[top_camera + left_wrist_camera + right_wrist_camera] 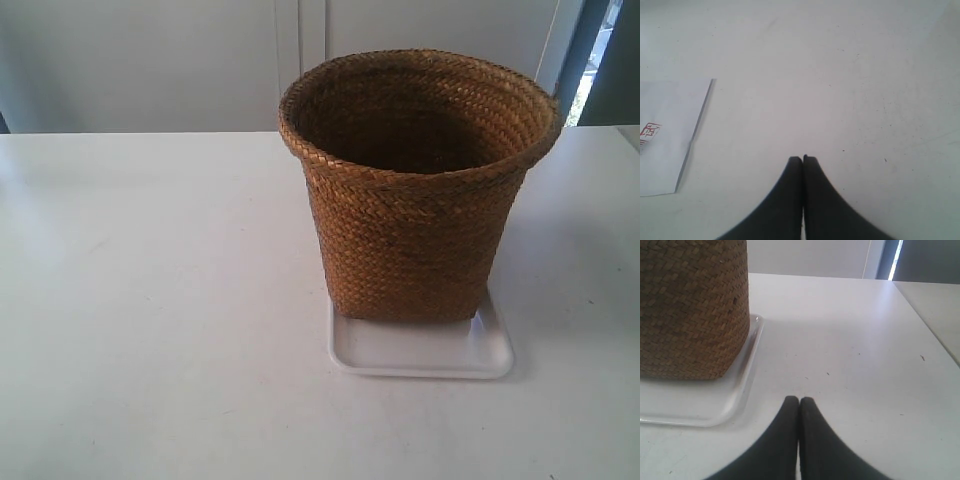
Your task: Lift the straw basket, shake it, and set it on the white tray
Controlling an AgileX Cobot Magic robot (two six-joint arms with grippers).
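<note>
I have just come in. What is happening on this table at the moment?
Nothing is being held. The basket stands upright on the tray, on the white table, so the placing looks done. Both grippers are shut and empty: the right gripper hangs over the table beside the tray, the left gripper over bare table near a sheet of paper.

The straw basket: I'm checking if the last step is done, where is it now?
In the exterior view the straw basket stands upright right of centre, its base on the white tray. The right wrist view shows it apart from the right gripper.
</note>
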